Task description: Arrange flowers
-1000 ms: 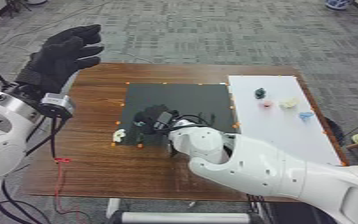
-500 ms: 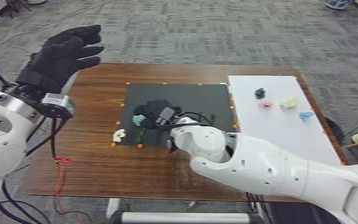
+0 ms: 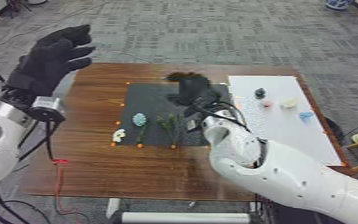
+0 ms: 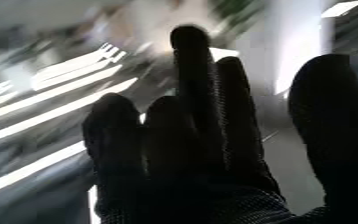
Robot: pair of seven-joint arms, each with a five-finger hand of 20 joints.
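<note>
A: What's nearest?
B: White flower (image 3: 119, 135) at the black mat's (image 3: 144, 95) near-left corner; next, blue flower (image 3: 140, 119) inside its left edge; green sprig (image 3: 267, 103) right of it.
A: Right hand (image 3: 193, 90)?
B: Above the mat's far-right part, fingers straight, empty. Probably fetching a bloom: descend slowly, pinch lightly, spare neighbouring petals.
</note>
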